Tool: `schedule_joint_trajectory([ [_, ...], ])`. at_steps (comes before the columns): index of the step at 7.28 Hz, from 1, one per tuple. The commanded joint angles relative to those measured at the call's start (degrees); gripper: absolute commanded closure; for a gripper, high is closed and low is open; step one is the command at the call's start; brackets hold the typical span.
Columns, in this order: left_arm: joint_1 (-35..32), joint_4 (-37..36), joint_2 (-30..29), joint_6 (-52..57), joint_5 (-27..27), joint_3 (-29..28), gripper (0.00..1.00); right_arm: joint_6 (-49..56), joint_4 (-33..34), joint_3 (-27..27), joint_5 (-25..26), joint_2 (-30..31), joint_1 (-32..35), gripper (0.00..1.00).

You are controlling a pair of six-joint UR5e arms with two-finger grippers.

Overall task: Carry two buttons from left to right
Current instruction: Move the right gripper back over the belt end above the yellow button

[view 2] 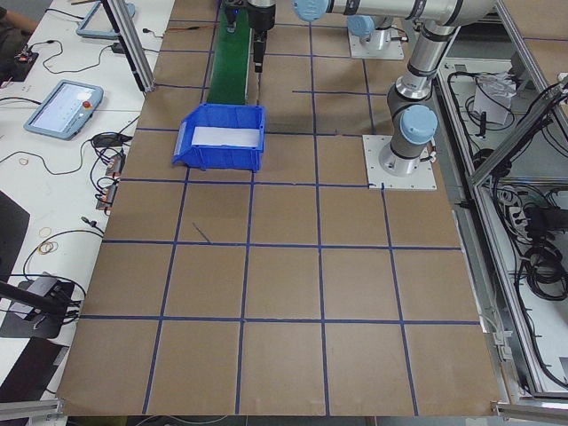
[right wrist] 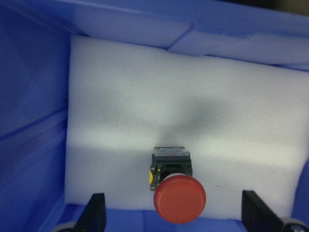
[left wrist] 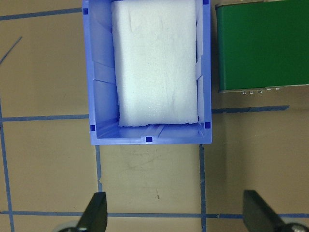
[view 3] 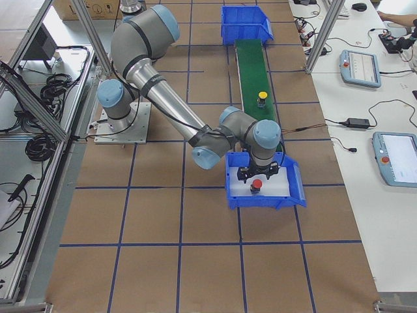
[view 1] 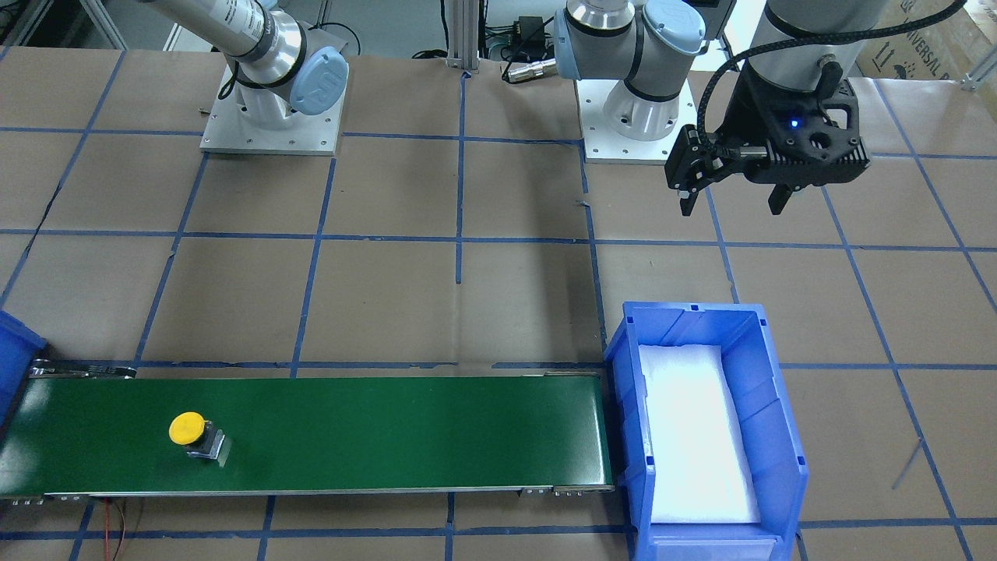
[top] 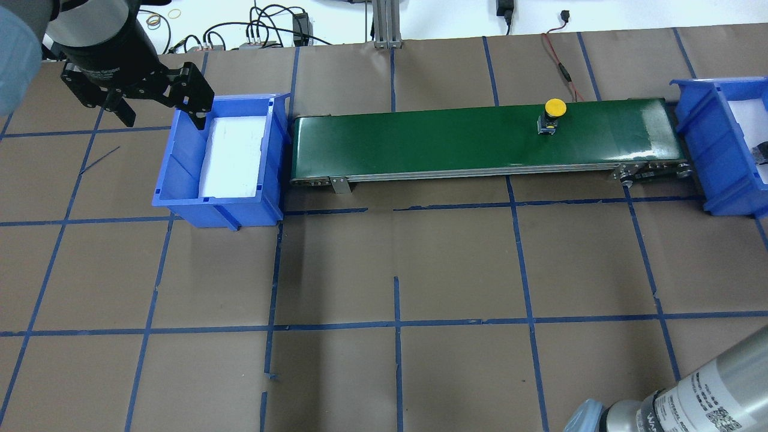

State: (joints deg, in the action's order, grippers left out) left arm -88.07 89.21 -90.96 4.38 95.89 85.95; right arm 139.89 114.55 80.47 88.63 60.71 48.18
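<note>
The yellow button [view 1: 191,432] [top: 552,114] [view 3: 262,98] stands on the green conveyor belt [view 1: 389,428] [top: 450,138], toward the robot's right end. On the white foam of the right blue bin [view 3: 231,195] [right wrist: 29,121] lies the red button [right wrist: 178,195] [view 3: 256,186]. My right gripper [right wrist: 176,215] [view 3: 255,177] hangs just above it, open, its fingers wide of the cap. The left gripper [view 1: 732,204] [top: 163,120] [left wrist: 176,217] is open and holds nothing, hovering beside the left blue bin [view 1: 623,351] [top: 174,162] [left wrist: 149,139], whose foam pad is bare.
Both arm bases [view 1: 269,117] [view 1: 639,117] are bolted at the robot's side of the table. Blue tape lines grid the brown surface. Tablets [view 3: 361,68] and cables lie on a side bench. Aluminium frame posts [top: 384,24] stand at the table edge.
</note>
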Motion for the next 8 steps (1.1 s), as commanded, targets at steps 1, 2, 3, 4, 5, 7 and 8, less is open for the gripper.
schedule_joint_trajectory([
  [1,0.0,0.0,0.0,-0.1,0.0,0.0,0.00,-4.6,-4.1,0.0,-0.4,3.4,4.3,0.00],
  [2,0.0,0.0,0.0,-0.1,0.0,0.0,0.00,-7.1,-4.1,0.0,-0.6,3.4,8.2,0.00],
  [3,0.0,0.0,0.0,-0.1,0.0,0.0,0.00,-10.7,-4.0,0.0,-0.7,3.1,13.3,0.00],
  [4,-0.1,0.0,0.0,0.0,0.0,0.0,0.00,-16.2,-3.9,0.0,-0.8,2.7,17.1,0.00],
  [5,0.0,0.0,0.0,0.0,0.0,0.0,0.00,-21.0,-3.6,0.0,-2.4,1.3,19.2,0.00],
  [7,-0.1,0.0,0.0,-0.1,0.0,0.1,0.00,-31.8,-0.4,-0.6,-3.4,-1.8,26.0,0.00],
  [8,0.0,0.0,0.0,0.0,-0.1,0.1,0.00,-32.1,-0.2,-1.2,-3.2,-2.3,26.2,0.00],
])
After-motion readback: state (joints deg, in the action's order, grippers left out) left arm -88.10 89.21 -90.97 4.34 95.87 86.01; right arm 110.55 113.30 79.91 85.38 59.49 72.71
